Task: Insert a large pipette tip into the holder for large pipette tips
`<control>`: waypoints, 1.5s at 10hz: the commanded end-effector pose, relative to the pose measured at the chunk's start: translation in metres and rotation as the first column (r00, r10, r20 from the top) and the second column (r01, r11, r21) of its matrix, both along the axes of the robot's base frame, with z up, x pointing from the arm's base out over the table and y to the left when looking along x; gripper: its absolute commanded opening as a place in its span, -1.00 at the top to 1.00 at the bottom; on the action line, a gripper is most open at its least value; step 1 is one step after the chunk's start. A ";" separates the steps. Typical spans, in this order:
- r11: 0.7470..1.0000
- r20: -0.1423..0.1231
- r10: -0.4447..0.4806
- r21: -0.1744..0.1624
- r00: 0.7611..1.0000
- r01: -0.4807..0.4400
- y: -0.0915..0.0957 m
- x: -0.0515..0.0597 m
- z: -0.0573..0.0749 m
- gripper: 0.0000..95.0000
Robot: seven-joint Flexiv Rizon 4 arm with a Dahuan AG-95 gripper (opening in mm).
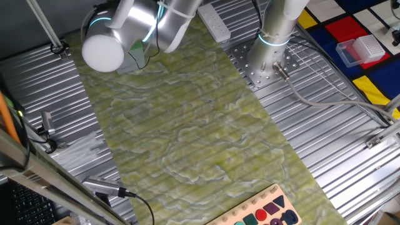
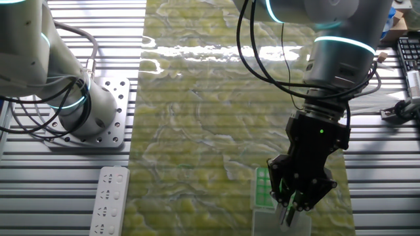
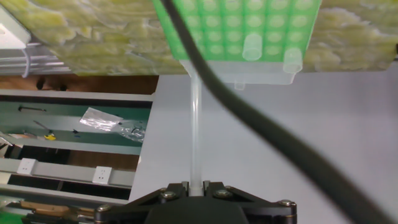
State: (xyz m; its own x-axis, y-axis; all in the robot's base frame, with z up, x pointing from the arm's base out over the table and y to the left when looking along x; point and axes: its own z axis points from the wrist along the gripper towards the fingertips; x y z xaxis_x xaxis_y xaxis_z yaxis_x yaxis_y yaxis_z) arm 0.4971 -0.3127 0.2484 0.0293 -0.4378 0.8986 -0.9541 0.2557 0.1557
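In the hand view my gripper [image 3: 195, 185] is shut on the large pipette tip [image 3: 195, 130], a pale translucent sliver that runs up from the jaws toward the near edge of the holder for large pipette tips [image 3: 236, 31], with its green gridded top. Two tips [image 3: 252, 46] stand in its near rows. In the other fixed view the gripper [image 2: 294, 208] hangs at the front right of the mat beside and partly over the green holder [image 2: 262, 187]. In the first fixed view the arm's white housing [image 1: 103, 50] hides the gripper and part of the holder.
A green-yellow marbled mat [image 2: 216, 111] covers the table's middle, ribbed metal on both sides. A white power strip [image 2: 108, 200] lies by the arm base [image 2: 85, 111]. A pale translucent box with white grid [image 1: 361, 50] sits far right. A black cable [image 3: 249, 118] crosses the hand view.
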 end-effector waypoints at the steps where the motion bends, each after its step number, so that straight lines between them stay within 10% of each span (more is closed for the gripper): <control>1: 1.000 0.000 0.001 -0.002 1.000 -0.001 0.000 -0.001 0.000 1.00; 15: 0.999 -0.031 -0.003 -0.037 1.000 0.002 0.011 0.002 -0.007 1.00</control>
